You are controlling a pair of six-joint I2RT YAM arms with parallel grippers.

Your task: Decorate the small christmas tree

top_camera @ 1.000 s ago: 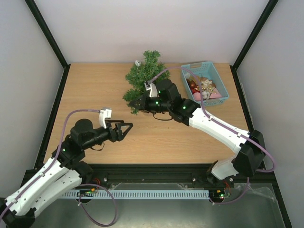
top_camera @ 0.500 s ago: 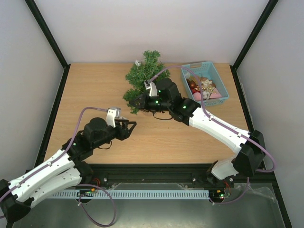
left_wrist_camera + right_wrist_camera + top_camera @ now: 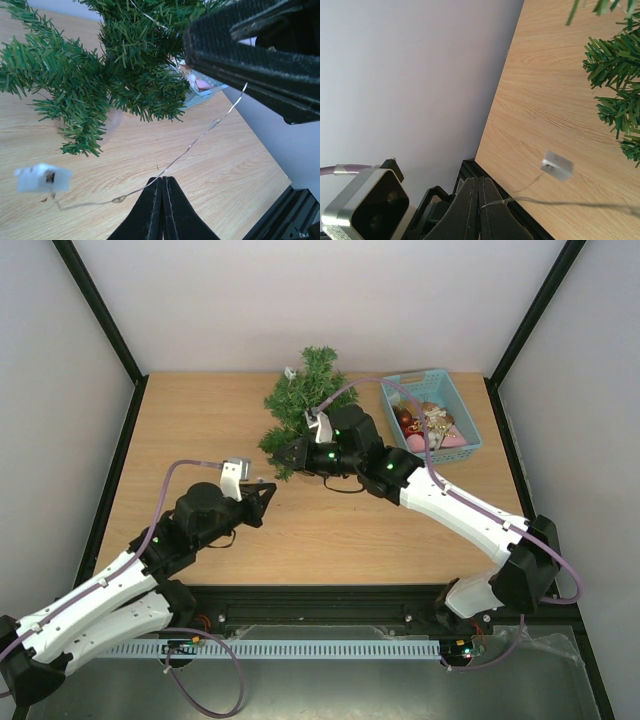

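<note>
The step in hand appears to be stringing a thin wire of lights (image 3: pixel 200 140) onto the small christmas tree (image 3: pixel 300 405), which sits at the far middle of the tabletop (image 3: pixel 200 430), just left of the light-blue basket (image 3: pixel 466 418) of ornaments; whether it stands upright or leans cannot be told from above. The left hand (image 3: pixel 268 488) is fully closed, and its own wrist view shows the fingertips pinching the wire near its loose end, where a small white box (image 3: pixel 42 179) hangs above the wood. The right hand (image 3: pixel 283 454) is also closed, right beside the lower branches, and nips the same wire further along, so the strand runs taut between the two. The next move probably calls for leading the wire around or over the branches while both pinches hold, with gentle tension, since so fine a strand could slip free or snag on the needles and drag the light tree.
</note>
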